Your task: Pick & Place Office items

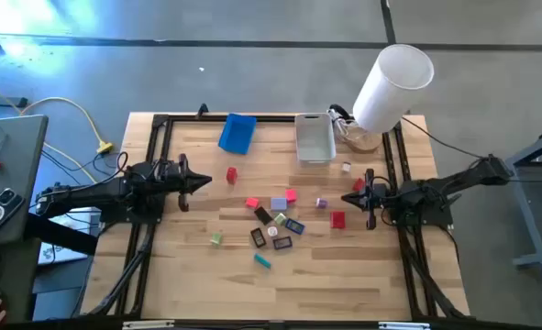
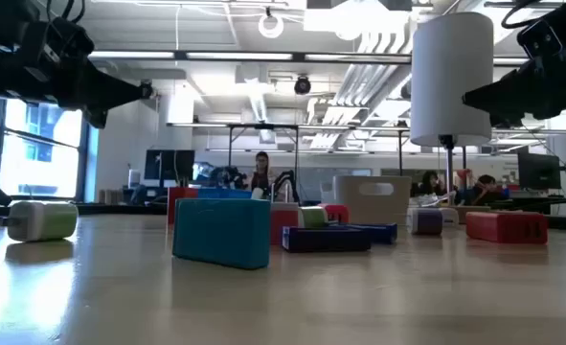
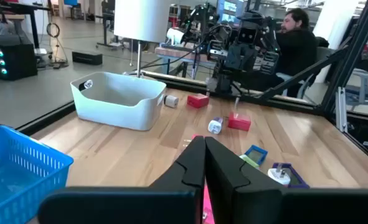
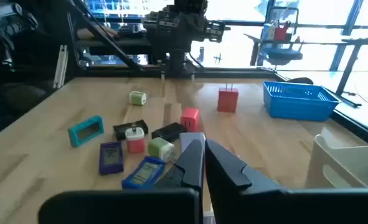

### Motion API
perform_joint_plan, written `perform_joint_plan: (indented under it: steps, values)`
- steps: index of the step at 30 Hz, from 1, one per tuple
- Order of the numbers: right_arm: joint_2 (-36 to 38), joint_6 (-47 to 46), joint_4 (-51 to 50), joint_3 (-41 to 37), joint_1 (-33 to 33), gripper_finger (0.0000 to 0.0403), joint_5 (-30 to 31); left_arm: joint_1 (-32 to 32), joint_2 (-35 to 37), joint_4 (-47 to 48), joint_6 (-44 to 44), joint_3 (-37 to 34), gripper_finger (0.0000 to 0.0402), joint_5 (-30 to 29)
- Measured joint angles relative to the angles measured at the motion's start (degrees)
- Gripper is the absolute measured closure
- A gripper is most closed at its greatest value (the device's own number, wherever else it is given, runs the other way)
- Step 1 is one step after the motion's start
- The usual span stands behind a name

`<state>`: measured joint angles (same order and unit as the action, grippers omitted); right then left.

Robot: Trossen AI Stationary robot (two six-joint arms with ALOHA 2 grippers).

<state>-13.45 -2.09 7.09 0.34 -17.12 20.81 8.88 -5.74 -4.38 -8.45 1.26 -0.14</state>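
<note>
Along the far edge, blue tray (image 1: pixel 237 134) and white bin (image 1: pixel 315 137) hold nothing visible; both hands closed.

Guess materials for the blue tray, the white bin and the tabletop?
Blue tray: likely molded plastic; its walls are an open lattice in one uniform colour.
White bin: probably plastic, smooth and slightly glossy, with rounded corners and a soft sheen on the rim.
Tabletop: looks like wood, light planks with visible grain and seams, matte finish.
</note>
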Motion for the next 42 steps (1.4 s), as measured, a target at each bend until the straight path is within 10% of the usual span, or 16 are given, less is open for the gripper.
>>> perform_joint_plan:
  steps: [18, 37, 42]
  values:
    - [0.0, -5.61, 2.49, 0.27, -0.03, 0.0398, -10.77, 0.0, 0.0, 0.07, -0.85, 0.01, 0.04, -1.66]
    - [-4.99, -7.73, -0.88, 0.87, -0.01, 0.0398, -7.94, 0.0, 0.0, 0.07, -1.01, 0.02, 0.04, -1.66]
    - [-7.49, -9.6, -0.91, 0.93, 0.01, 0.0398, 1.1, 0.0, 0.0, 0.07, -0.99, 0.0, 0.04, -1.64]
